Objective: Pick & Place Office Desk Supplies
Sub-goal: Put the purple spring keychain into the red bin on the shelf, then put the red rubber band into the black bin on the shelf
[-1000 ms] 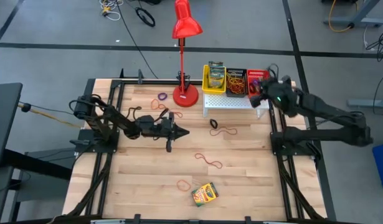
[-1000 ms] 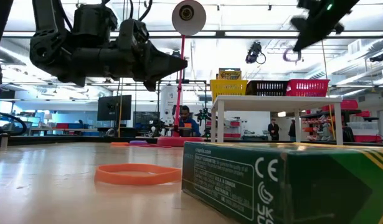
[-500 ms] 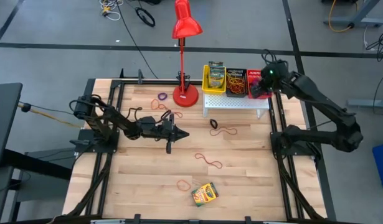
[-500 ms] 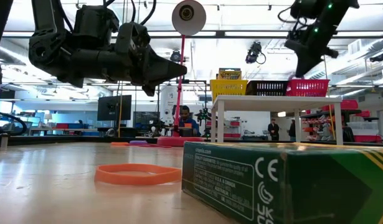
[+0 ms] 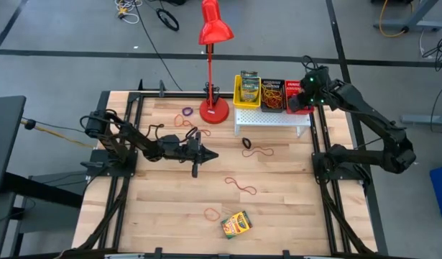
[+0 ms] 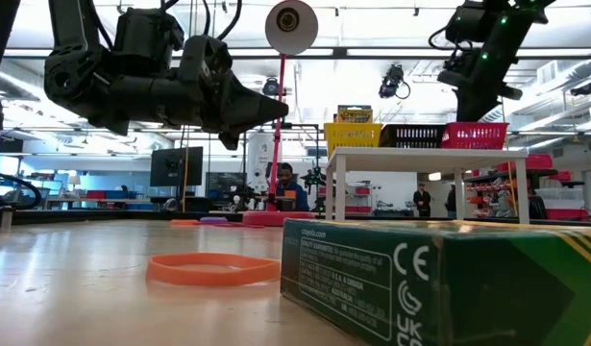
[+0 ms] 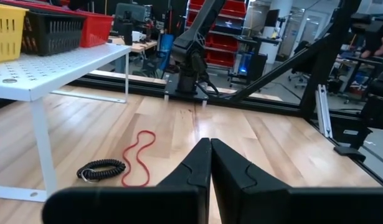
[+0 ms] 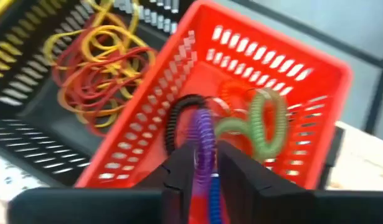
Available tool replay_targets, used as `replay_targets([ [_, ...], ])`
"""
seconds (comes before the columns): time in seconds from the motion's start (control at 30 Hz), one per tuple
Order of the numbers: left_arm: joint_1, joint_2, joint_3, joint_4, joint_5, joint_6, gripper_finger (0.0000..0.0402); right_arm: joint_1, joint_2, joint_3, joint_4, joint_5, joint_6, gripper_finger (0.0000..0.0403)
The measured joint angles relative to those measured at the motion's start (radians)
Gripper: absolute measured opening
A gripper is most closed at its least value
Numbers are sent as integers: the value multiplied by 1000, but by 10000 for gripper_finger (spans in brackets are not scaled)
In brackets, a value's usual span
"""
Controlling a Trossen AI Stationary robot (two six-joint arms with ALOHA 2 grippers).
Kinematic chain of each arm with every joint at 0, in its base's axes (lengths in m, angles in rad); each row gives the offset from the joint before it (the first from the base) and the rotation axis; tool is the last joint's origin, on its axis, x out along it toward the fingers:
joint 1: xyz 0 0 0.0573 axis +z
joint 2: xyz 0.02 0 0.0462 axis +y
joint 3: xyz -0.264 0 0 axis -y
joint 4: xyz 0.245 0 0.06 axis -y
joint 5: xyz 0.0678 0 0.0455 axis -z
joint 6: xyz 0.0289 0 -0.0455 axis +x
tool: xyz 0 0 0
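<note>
Right hand: over the red basket, fingers a little apart with a purple coil band between them.
Red basket: on the white stand, with green and black coils inside.
Left hand: closed, holding nothing, above the tabletop.
Crayon box: near the front edge.
Red loops: lying loose on the wood.

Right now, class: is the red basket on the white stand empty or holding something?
Holding something: the red basket contains coiled loops, green and black, seen from the right wrist.
</note>
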Motion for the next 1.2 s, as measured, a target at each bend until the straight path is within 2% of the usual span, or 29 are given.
replay_targets([
  [0.1, 0, 0, 0, 0, -15, -9, 21, 0, 0, 0, 0, 57, -18, 115],
  [0.3, 0, 0, 0, 0, -22, -12, 38, 1, -9, 4, 3, 93, -43, 185],
  [0.4, 1, 0, 0, -6, -22, -5, 41, 6, -23, 47, -30, 113, -84, 197],
  [0.47, 0, 0, 0, -28, -22, 5, 41, 29, -44, 85, -58, 120, -100, 184],
  [0.53, 0, 0, 0, -45, -22, 7, 38, 76, -86, 95, -51, 120, -120, 155],
  [0.73, -21, 20, 1, -74, -22, 15, 17, 306, -264, -30, 56, 103, -118, 18],
  [0.9, -56, 41, 5, -92, 2, 13, 9, 518, -391, -212, 213, 108, -38, 15],
  [1.07, -90, 42, 59, -226, 4, -59, 12, 723, -448, -416, 449, 165, -14, 6],
  [1.2, -143, 42, 149, -421, -94, -77, 16, 872, -437, -524, 622, 243, -22, 4],
])
